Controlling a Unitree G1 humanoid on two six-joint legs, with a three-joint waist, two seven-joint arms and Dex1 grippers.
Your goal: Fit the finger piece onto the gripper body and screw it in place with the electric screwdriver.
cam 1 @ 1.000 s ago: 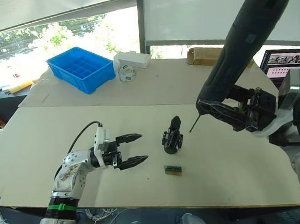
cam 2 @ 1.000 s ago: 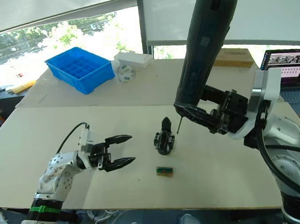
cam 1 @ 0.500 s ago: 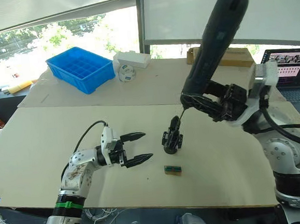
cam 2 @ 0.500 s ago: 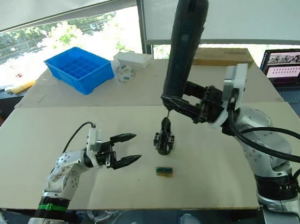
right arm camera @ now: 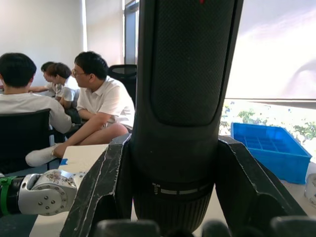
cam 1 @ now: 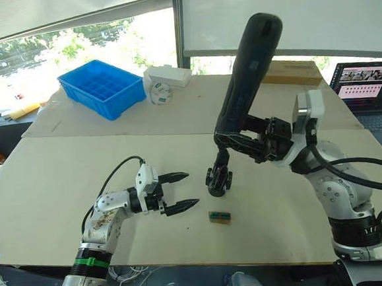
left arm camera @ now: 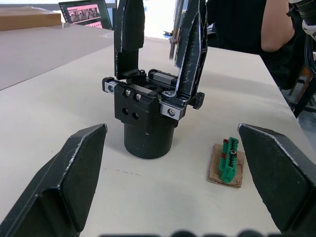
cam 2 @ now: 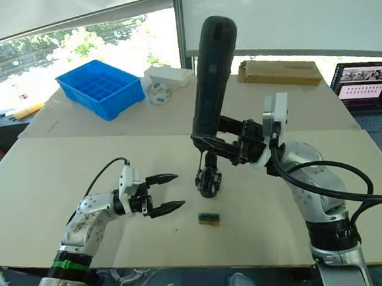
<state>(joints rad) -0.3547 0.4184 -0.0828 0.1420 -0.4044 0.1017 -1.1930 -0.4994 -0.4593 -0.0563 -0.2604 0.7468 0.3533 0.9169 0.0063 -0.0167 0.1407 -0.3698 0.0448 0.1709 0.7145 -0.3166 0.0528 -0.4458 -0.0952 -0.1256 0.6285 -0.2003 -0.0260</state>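
1. The tabletop (cam 1: 43, 194) is a pale board carrying all the parts; a second tabletop (cam 1: 195, 109) butts against its far edge.
2. The electric screwdriver (cam 1: 246, 72) stands steeply tilted over the middle of the tabletop, rounded end up. Its thin bit comes down at the top of the gripper body.
3. The right hand (cam 1: 251, 145) is clenched around the screwdriver's lower barrel, both fingers (right arm camera: 98, 187) pressed to its sides in the right wrist view.
4. The blue bin (cam 1: 104, 87) sits near the far left corner of the second tabletop, with a white box (cam 1: 169, 75) just beside it.
5. The left hand (cam 1: 179, 191) hovers low over the tabletop, its fingers spread wide and holding nothing, pointing at the gripper body from the left side.
6. The gripper body (left arm camera: 148, 118) stands upright near the tabletop's middle, two pointed black fingers rising from its top.
7. A small green block (cam 1: 220, 217) lies near the gripper body, toward the near edge.
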